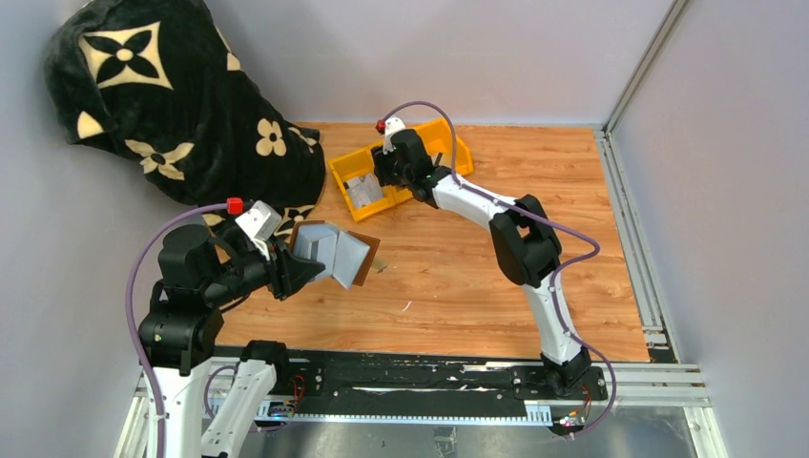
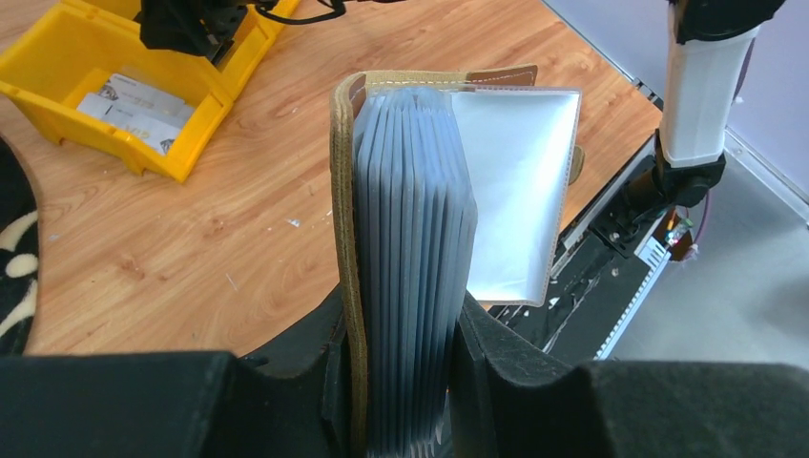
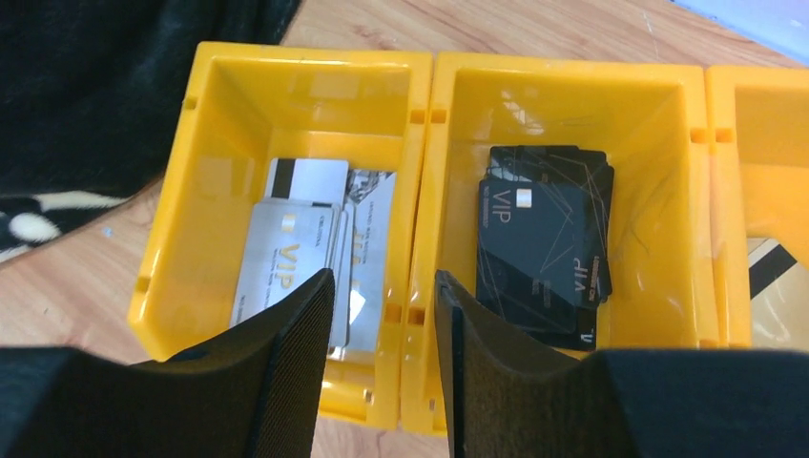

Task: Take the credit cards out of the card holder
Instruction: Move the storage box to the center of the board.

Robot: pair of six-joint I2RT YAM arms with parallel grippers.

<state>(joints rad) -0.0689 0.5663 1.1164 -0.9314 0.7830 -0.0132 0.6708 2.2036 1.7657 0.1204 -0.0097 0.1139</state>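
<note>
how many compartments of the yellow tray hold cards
3: silver cards in the left compartment, black cards in the middle one, a gold-edged card in the right one, mostly cut off.

Top cam looks down on whole table (image 1: 458,286); wrist cams close-up, all share yellow tray (image 3: 305,52).

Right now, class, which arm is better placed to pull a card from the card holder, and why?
Right. The left end effector is clamped on the open card holder, presenting its sleeves. The right end effector is empty, jaws apart, over the yellow tray, so it can likely reach over.
</note>
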